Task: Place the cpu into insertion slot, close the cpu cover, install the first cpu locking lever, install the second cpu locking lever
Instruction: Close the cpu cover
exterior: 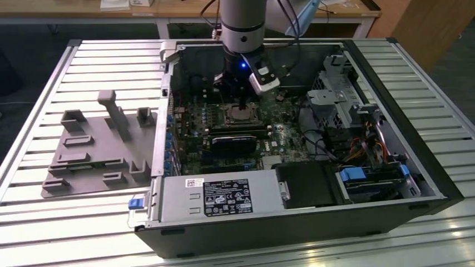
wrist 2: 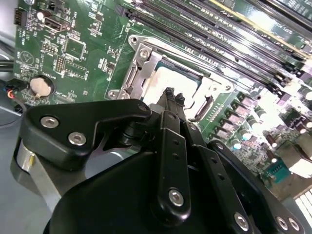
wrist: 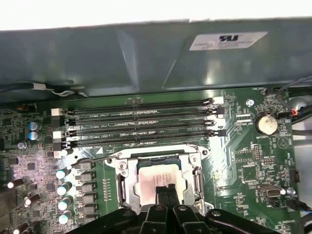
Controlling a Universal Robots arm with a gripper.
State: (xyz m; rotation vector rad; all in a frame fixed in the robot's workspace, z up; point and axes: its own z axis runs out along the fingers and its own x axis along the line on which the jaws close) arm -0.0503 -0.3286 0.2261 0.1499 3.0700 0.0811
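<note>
The cpu (wrist: 155, 176) lies flat in the insertion slot (wrist: 201, 154) on the green board, its pale metal top showing. The silver cpu cover (wrist: 197, 181) is down around it, framing the chip through its window. My gripper (wrist: 167, 191) hangs straight over the chip's middle with its two black fingers pressed together and nothing between them. In the second wrist view the gripper (wrist 2: 173, 95) points at the cpu (wrist 2: 168, 78), with the cpu cover (wrist 2: 138, 73) beside it. The exterior view has the gripper (exterior: 237, 103) just above the cpu (exterior: 239, 115) inside the open case.
Long black memory slots (wrist: 141, 127) run beside the socket. A coin battery (wrist: 266, 124) sits on the board. The grey power supply (exterior: 215, 196), drive cage (exterior: 337, 92) and cables (exterior: 326, 144) crowd the case. A grey fixture (exterior: 97, 150) lies on the table at the exterior view's left.
</note>
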